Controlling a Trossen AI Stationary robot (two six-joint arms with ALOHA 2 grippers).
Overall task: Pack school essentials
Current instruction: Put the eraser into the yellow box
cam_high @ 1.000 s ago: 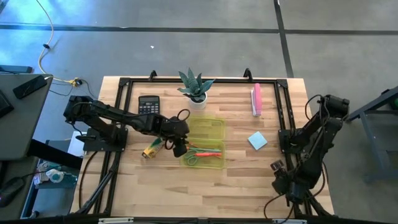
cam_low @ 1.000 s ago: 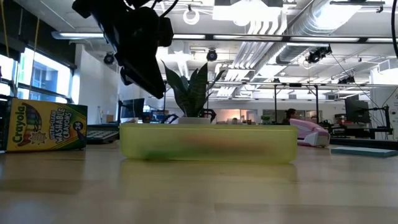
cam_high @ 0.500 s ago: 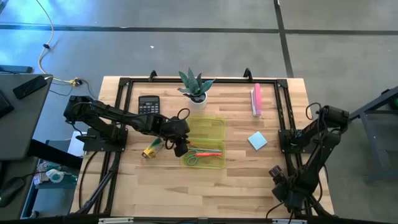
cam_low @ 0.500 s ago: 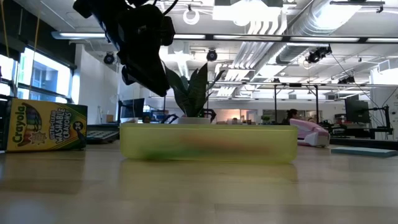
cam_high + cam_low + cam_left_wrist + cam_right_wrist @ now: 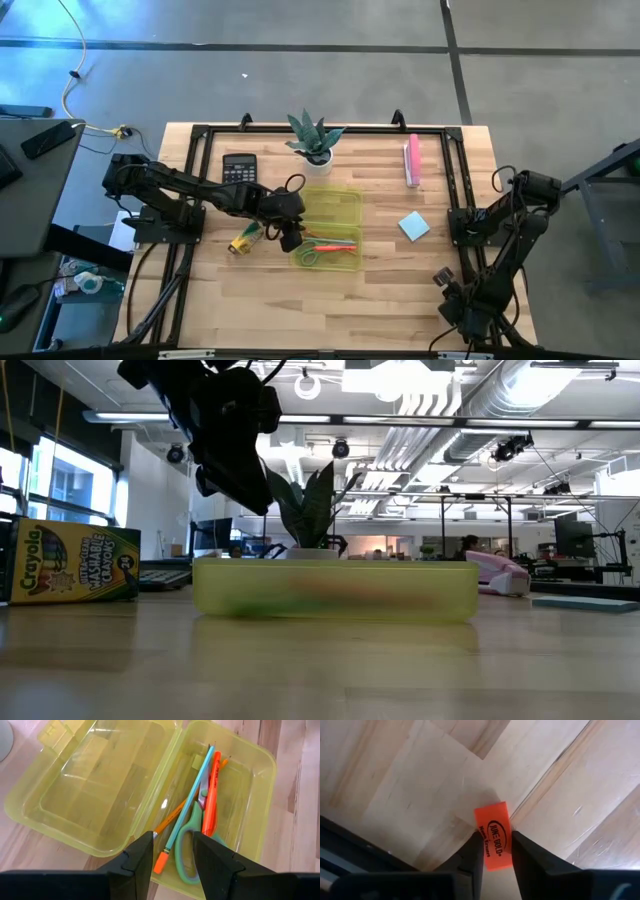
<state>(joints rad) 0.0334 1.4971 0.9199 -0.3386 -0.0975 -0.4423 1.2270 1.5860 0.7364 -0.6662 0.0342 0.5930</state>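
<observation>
My left gripper [image 5: 172,837] hangs open over the near half of the open yellow-green plastic case [image 5: 330,228]. That half holds the green-handled scissors [image 5: 187,852], an orange pen [image 5: 211,795], a light-blue pen [image 5: 187,805] and a thin wooden pencil [image 5: 167,817]. My right gripper [image 5: 443,275] is low over the table's near right part, shut on a small red eraser [image 5: 493,836]. The yellow crayon box [image 5: 245,240] lies on its side left of the case. The light-blue notepad [image 5: 413,226] lies flat to the case's right. My right gripper pinches the red eraser between its two fingers [image 5: 472,852], one on each long side, at the end nearer the wrist [image 5: 496,857]. The printed end sticks out past the fingertips over the wood. I cannot tell whether the eraser rests on the table.
A black calculator [image 5: 238,168] and a potted plant [image 5: 315,140] stand by the far edge. A long pink bar [image 5: 411,160] lies at the far right. Black frame rails [image 5: 455,190] run along both sides. Bare wood lies between the case and the notepad.
My right arm has folded lower, and its gripper has drawn slightly toward the table's near edge, and has just shut on the eraser. The left gripper stays open over the case.
</observation>
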